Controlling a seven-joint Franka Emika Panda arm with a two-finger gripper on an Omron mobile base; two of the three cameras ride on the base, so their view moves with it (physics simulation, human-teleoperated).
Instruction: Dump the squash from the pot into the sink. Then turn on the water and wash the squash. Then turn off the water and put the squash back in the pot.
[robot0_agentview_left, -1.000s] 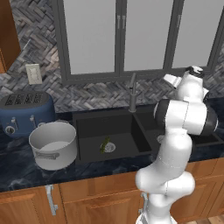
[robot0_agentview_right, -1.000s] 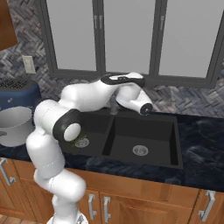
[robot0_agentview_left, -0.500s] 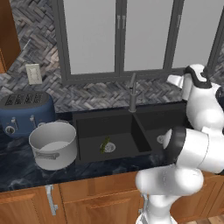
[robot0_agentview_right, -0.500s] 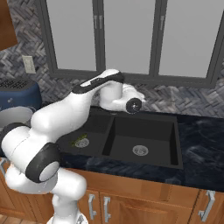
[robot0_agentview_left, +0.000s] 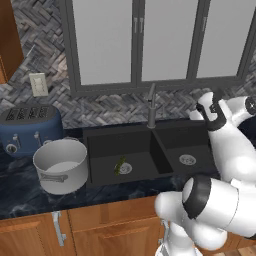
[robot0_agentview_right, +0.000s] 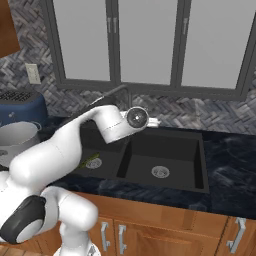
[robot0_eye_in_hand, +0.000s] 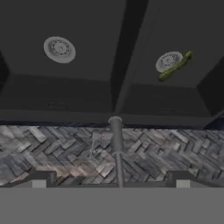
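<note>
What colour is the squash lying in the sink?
Green with yellowish tints; the squash shows best in the hand view, beside a silver drain.

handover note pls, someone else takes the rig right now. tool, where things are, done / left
Tool: fingers wide apart in the hand view, so open and empty. The hand camera looks down past the faucet into both basins.
Squash: lies in the wider basin of the sink, beside its drain. Same squash in the hand view.
Pot: upright on the counter left of the sink, in front of the blue toaster; nothing seen inside.
Done: squash dumped into the sink.
Left: no water seen running, so turn it on, wash, turn it off, put the squash back in the pot.
</note>
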